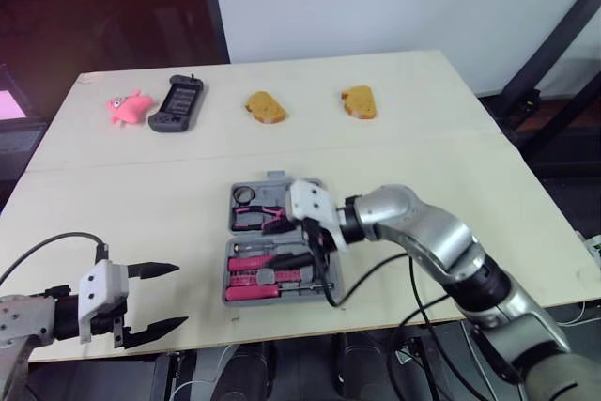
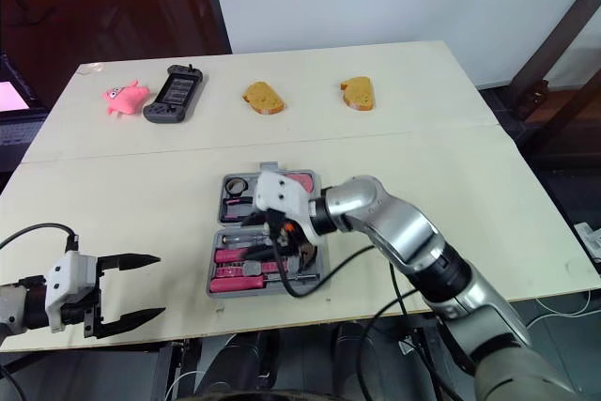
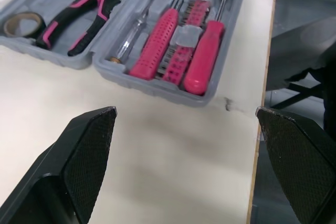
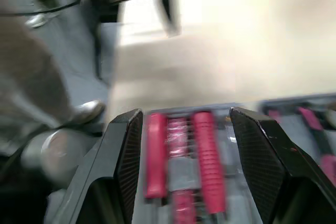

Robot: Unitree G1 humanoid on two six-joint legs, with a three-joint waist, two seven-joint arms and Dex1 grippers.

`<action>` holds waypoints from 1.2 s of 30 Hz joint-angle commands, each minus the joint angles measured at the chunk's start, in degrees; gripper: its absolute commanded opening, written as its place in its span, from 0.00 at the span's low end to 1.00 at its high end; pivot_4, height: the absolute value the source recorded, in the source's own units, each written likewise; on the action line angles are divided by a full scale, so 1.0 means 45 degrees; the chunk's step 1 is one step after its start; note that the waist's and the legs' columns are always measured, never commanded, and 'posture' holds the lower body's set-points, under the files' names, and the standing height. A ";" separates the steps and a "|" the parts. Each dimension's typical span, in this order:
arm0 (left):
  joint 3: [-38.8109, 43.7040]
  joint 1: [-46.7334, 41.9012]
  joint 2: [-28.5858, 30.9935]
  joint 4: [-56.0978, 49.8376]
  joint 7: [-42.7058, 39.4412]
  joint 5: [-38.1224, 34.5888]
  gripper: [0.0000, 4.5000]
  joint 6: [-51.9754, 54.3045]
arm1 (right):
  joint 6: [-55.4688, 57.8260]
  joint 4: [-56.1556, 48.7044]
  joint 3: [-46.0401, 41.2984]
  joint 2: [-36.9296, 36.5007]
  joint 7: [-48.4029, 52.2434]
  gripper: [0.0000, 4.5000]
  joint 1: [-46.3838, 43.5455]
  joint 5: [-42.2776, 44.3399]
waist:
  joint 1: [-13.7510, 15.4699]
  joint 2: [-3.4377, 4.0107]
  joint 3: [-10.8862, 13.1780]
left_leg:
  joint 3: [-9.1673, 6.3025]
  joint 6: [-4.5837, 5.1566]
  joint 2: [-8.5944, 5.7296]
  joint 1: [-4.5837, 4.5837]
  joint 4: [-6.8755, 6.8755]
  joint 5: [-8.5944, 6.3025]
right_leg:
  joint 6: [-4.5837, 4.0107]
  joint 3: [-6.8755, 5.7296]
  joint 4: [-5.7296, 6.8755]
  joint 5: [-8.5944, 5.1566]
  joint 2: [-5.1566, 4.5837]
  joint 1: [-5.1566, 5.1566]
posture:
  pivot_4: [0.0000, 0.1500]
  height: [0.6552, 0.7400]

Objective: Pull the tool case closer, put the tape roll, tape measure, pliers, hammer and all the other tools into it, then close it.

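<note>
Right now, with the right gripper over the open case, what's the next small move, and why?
Probably lower the right gripper into the near half of the tool case. Its open fingers hover over the near half, where the hammer already lies; pliers and tape roll sit in the far half, and I see no tool loose outside. Lowering it brings the case within the fingers' reach.

One tool case point(image 3: 157, 86). Inside: one tape roll point(image 3: 22, 24), one pliers point(image 3: 79, 17), one hammer point(image 3: 157, 45), two screwdrivers point(image 3: 206, 51) point(image 3: 134, 38), one bit rack point(image 3: 181, 56). On tabletop point(image 1: 423, 157): two bread slices point(image 1: 265, 107) point(image 1: 359, 101), one pink toy pig point(image 1: 129, 107), one black game handheld point(image 1: 177, 104).
</note>
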 commanded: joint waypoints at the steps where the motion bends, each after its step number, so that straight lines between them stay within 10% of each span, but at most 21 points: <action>1: 0.0513 -0.0009 0.0171 -0.0586 -0.0076 -0.0604 1.00 0.0281 | -0.0600 0.0194 0.0227 0.0368 0.0145 0.62 0.0216 -0.0181 | 0.0006 -0.0002 0.0000 | -0.0001 0.0000 0.0000 0.0000 0.0002 0.0000 | 0.0000 0.0000 0.0000 0.0000 0.0001 0.0000 | 1.00 1.00; 6: 0.0645 -0.0005 0.0287 -0.0930 -0.0291 -0.0950 1.00 0.0495 | -0.1684 0.1192 0.0940 0.0620 0.0552 0.43 0.0488 -0.0998 | 0.0049 -0.0002 0.0001 | -0.0007 -0.0001 0.0000 0.0001 0.0008 0.0000 | -0.0003 0.0000 0.0000 -0.0001 0.0000 0.0004 | 1.00 1.00; 10: 0.0638 0.0023 0.0349 -0.1388 -0.0255 -0.1020 1.00 0.0660 | -0.3382 0.2903 0.1852 0.0784 0.0777 0.01 0.0433 -0.2534 | 0.0056 -0.0003 0.0000 | -0.0007 -0.0001 -0.0002 0.0002 0.0011 0.0000 | -0.0004 0.0000 -0.0001 -0.0001 -0.0001 0.0007 | 1.00 1.00; 36: 0.0395 -0.0077 0.0284 -0.0754 -0.0294 -0.0128 1.00 0.0269 | -0.5327 0.5773 0.1444 0.2327 0.1267 0.01 0.0869 -0.3923 | 0.0023 -0.0003 -0.0004 | -0.0019 -0.0003 -0.0002 0.0047 0.0003 0.0001 | -0.0006 0.0000 0.0007 -0.0001 0.0030 0.0048 | 1.00 1.00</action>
